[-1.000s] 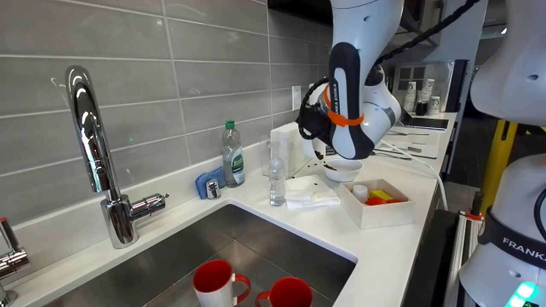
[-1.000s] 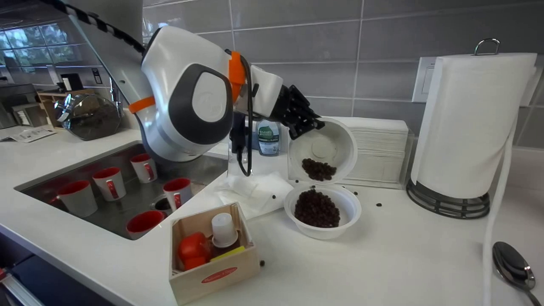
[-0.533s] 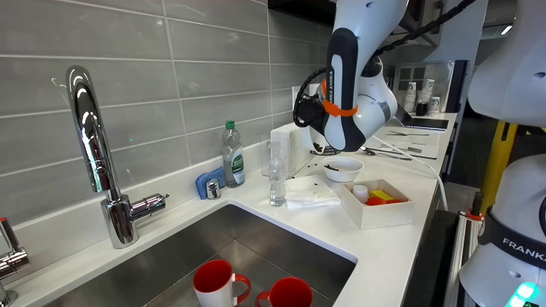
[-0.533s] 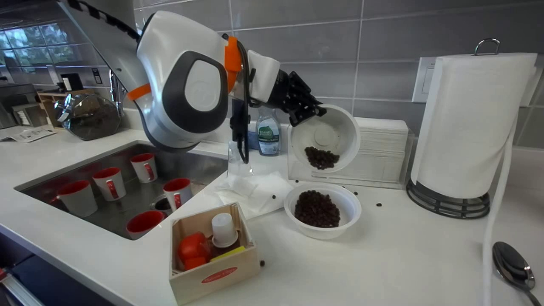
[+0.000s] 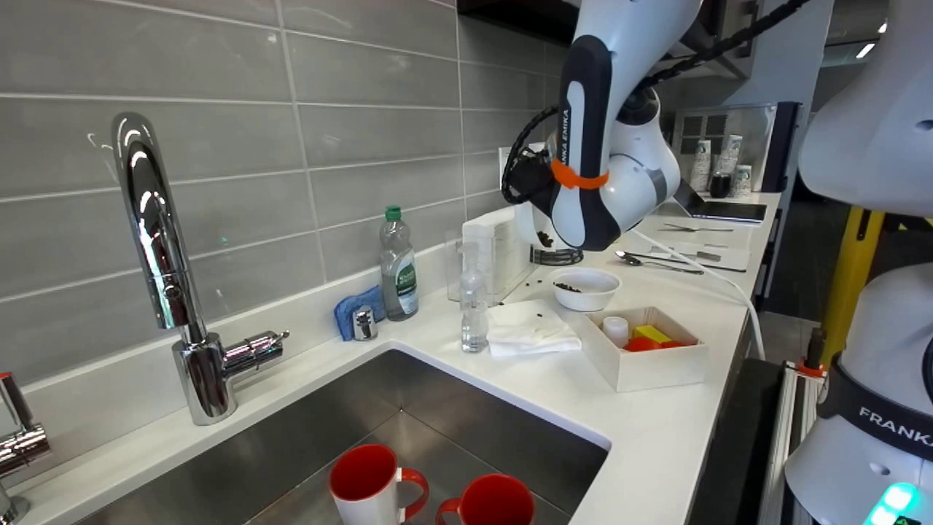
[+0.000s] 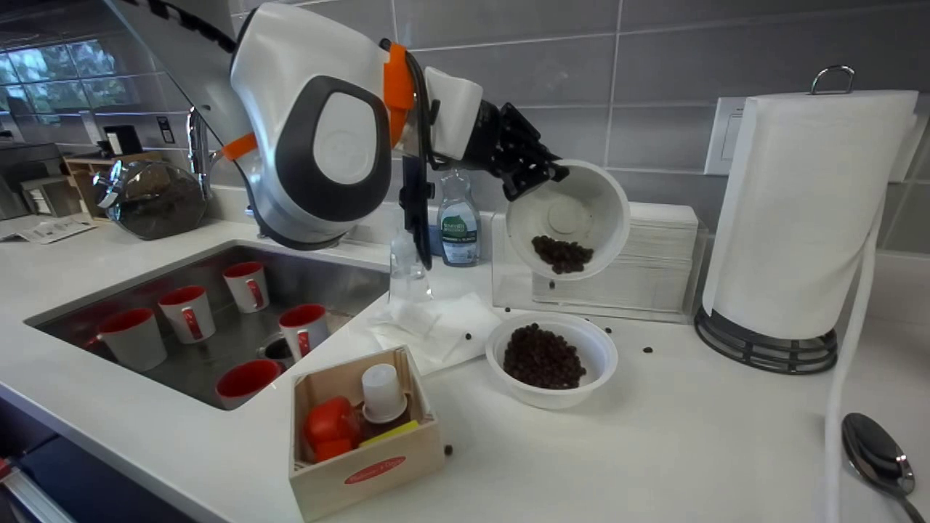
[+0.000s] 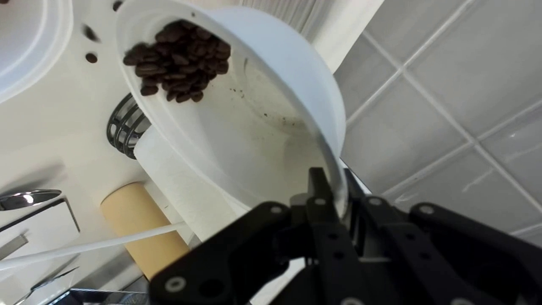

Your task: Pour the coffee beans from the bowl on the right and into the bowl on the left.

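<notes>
My gripper (image 6: 558,174) is shut on the rim of a white bowl (image 6: 603,211) and holds it tilted steeply, above and behind the other bowl. A clump of dark coffee beans (image 6: 561,254) rests at its lower side, also seen in the wrist view (image 7: 182,61). The second white bowl (image 6: 609,356) stands upright on the counter and holds a larger pile of beans (image 6: 543,357). A single bean (image 6: 552,285) shows in the gap just below the held bowl's rim. In the wrist view the fingers (image 7: 332,186) pinch the rim; the standing bowl (image 7: 59,38) shows only partly.
A napkin holder (image 6: 647,254) stands behind the bowls, and a paper towel roll (image 6: 799,218) to the side. A wooden box (image 6: 378,465), a cloth (image 6: 436,334) and a clear bottle (image 5: 474,306) are near. Several stray beans lie on the counter. The sink (image 5: 496,408) holds mugs.
My gripper and the held bowl have risen and shifted slightly away, widening the gap above the standing bowl. The held bowl stays tilted with beans inside.
</notes>
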Tool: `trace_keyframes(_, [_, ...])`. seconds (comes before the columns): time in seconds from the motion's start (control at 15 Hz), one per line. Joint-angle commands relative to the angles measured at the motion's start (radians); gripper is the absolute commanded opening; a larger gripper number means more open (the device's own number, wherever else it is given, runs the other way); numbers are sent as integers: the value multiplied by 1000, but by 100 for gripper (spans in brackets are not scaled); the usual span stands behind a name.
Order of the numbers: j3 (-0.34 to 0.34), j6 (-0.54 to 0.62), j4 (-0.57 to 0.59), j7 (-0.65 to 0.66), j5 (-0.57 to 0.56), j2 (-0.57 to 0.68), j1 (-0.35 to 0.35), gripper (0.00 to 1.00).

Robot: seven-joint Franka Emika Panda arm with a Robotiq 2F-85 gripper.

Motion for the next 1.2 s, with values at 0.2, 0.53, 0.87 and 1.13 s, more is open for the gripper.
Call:
trace_keyframes(0.2, [2,78,0,-38,52,23,4,1])
trace_keyframes(0.53, [14,141,0,-34,69,15,-11,1])
trace_keyframes(0.87, [25,184,-1,-33,85,9,-24,1])
trace_keyframes(1.13, [30,196,-2,-33,86,8,-30,1])
